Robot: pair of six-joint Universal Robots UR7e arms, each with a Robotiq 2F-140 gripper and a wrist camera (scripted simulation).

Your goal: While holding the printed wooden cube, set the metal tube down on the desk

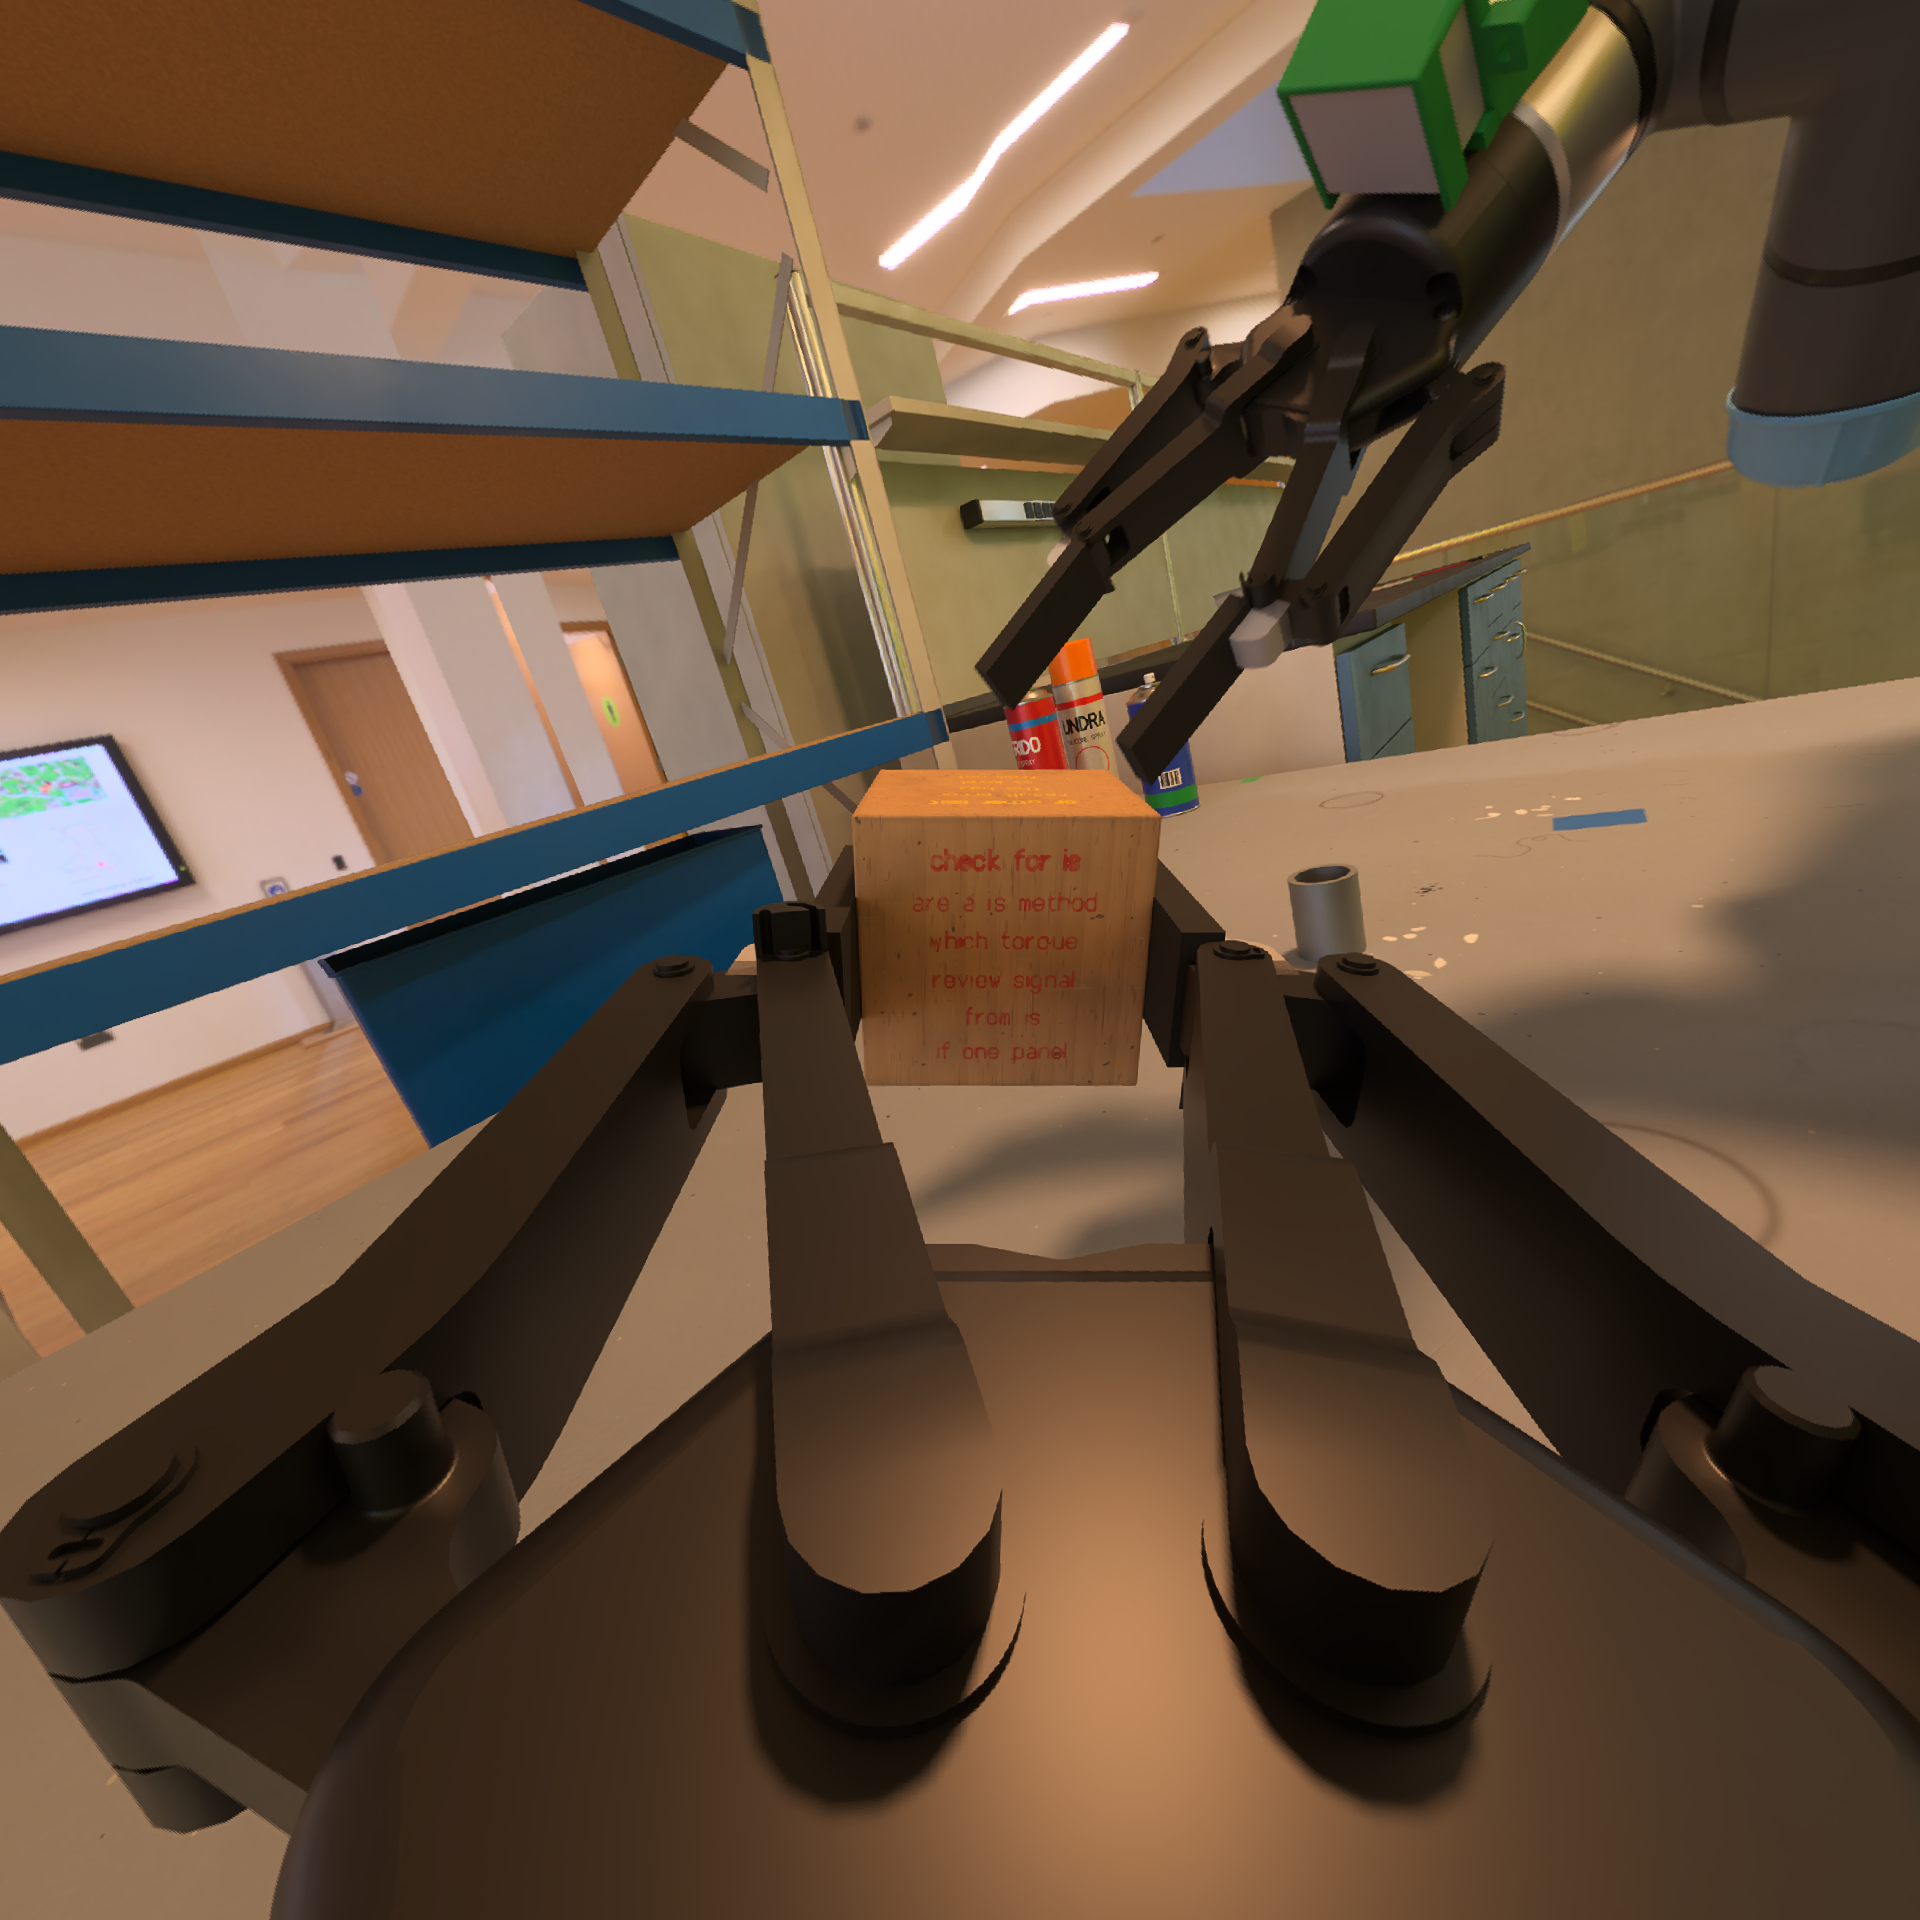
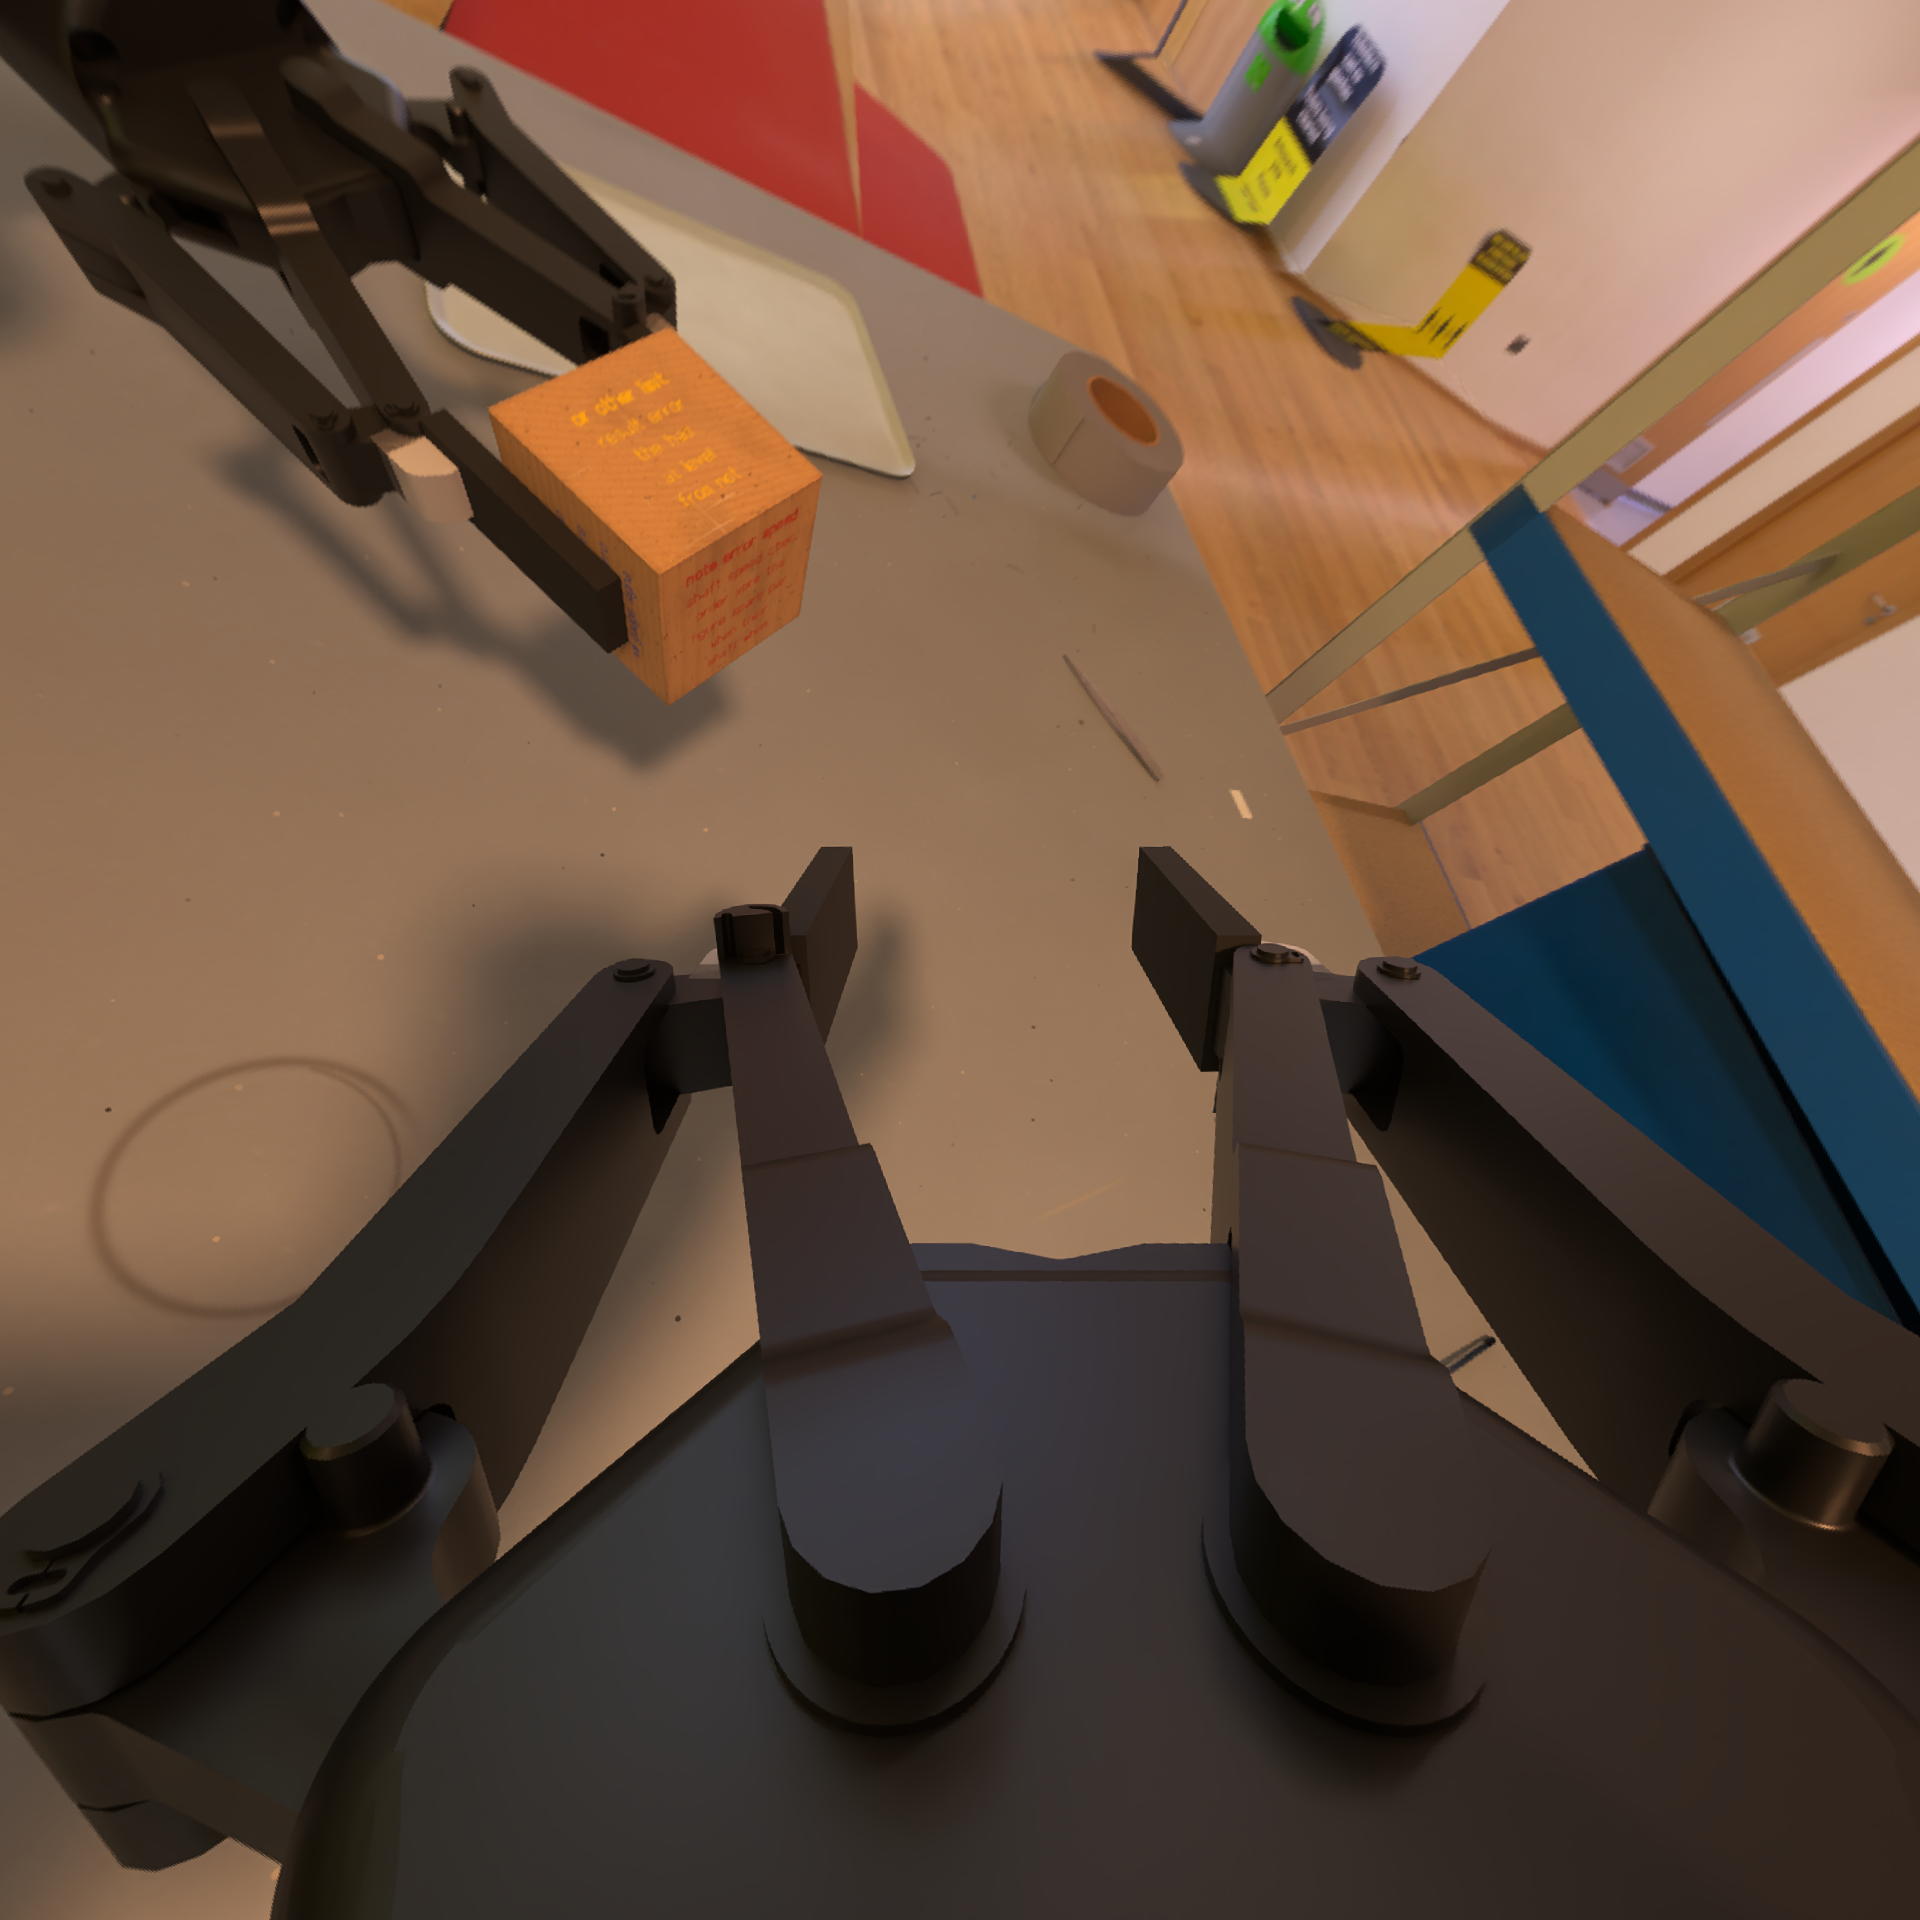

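While the left gripper (image 1: 1003, 935) clamps the wooden cube (image 1: 1006, 935) between its two pads and holds it above the desk (image 1: 1558, 1039), the metal tube (image 1: 1325, 909) stands upright on the desk surface, just beyond and to the right of that gripper. The right gripper (image 2: 992, 935) hangs above the desk with its jaws spread apart and nothing between them; in the left wrist view it sits above and behind the cube, well clear of the tube.

Judged from this layout, the set-down step appears complete: the tube rests on the desk and the right gripper is empty. The next move calls for lifting the right gripper clear without brushing the tube, and for keeping the clamp on the cube.

Count of items:
- Wooden cube: one.
- Metal tube: one.
- Grippers: two.
- Spray cans (image 1: 1075, 707): three, at the far desk edge.
- Roll of tape (image 2: 1107, 431): one, near the desk edge.
- Pale flat board (image 2: 790, 353): one, beyond the cube.
- Blue shelf rack (image 1: 416, 416): one, beside the desk.
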